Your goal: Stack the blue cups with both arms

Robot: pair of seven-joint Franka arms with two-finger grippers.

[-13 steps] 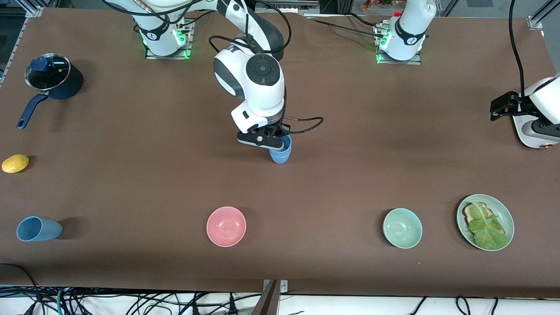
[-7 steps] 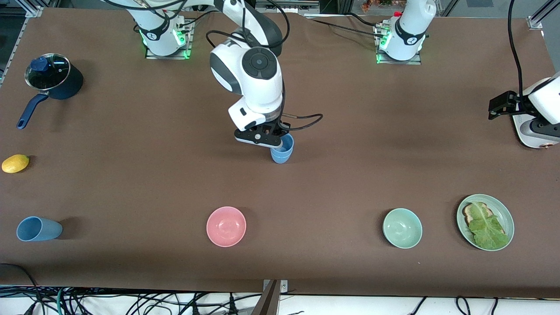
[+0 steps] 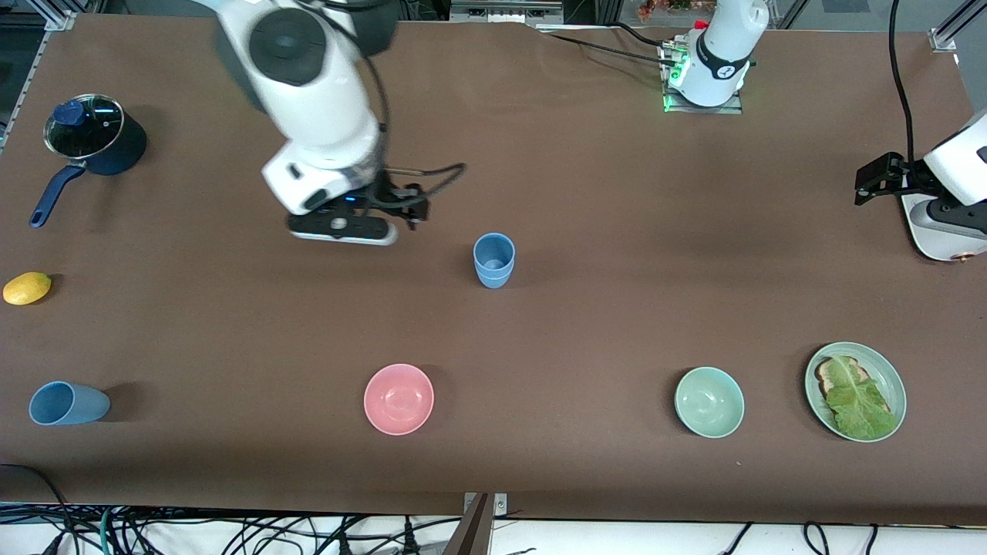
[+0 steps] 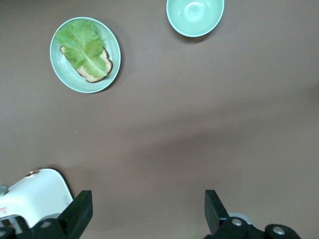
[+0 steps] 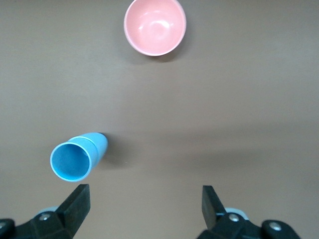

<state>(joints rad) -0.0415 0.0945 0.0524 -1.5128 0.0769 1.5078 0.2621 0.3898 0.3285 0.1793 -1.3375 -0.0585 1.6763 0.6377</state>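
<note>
Brown surface (image 3: 586, 231) is seen with stack (image 3: 493, 260) upright at centre, third cup (image 3: 68, 403) tipped well apart from stack. Right gripper (image 3: 343, 227) and left gripper (image 3: 875, 179) are held wide, empty. Cup may be rolled if nudged.

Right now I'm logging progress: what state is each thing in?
Stacked cups: two nested, upright, released.
Third cup: on its side, unstacked.
Saucepan: lid on.
Pink bowl: empty.
Green bowl: empty.
Plate: holds toast under lettuce.
Lemon: whole.
Right gripper: open, empty.
Left gripper: open, empty, waiting.
</note>
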